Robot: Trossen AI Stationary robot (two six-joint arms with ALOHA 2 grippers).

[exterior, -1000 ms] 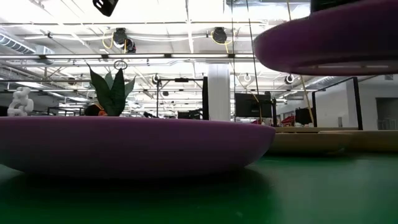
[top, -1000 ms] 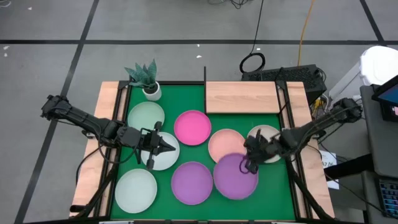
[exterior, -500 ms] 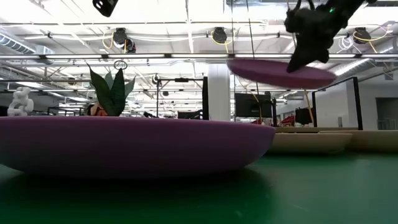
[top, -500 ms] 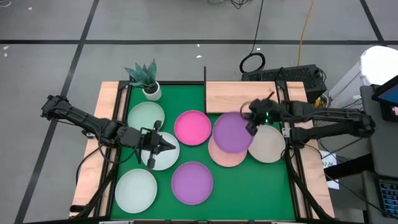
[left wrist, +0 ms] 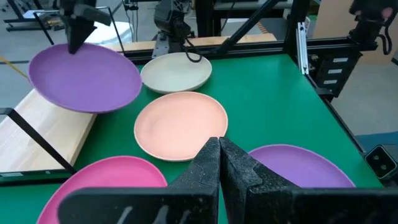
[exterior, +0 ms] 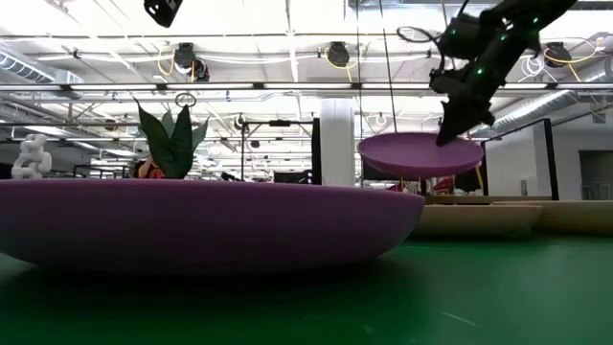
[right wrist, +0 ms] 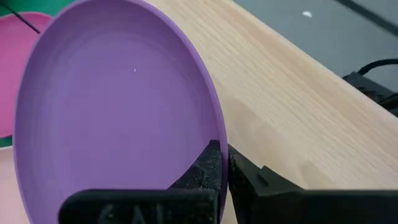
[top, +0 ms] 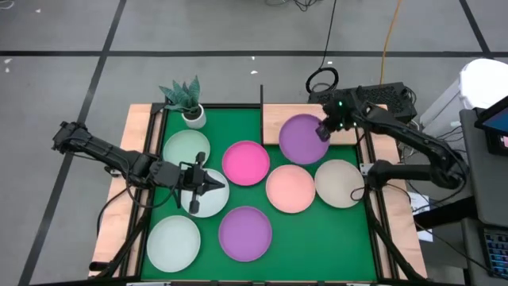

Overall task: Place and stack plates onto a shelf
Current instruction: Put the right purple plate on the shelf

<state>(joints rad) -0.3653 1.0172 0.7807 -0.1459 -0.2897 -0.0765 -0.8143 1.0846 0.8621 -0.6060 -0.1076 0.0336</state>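
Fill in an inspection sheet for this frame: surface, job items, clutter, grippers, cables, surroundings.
Surface: green mat inside a wooden table frame.
Job items: wooden shelf at the far right, no plate resting on it yet. Seven plates on the mat: three mint, pink plate, salmon plate, beige plate, purple plate. An eighth, the held purple plate, is in the air over the shelf's left end.
Clutter: potted plant at the far left corner.
Grippers: right gripper shut on the held plate's rim; left gripper shut over a mint plate.
Cables: coiled cable on the floor.
Surroundings: grey floor; nobody seen.
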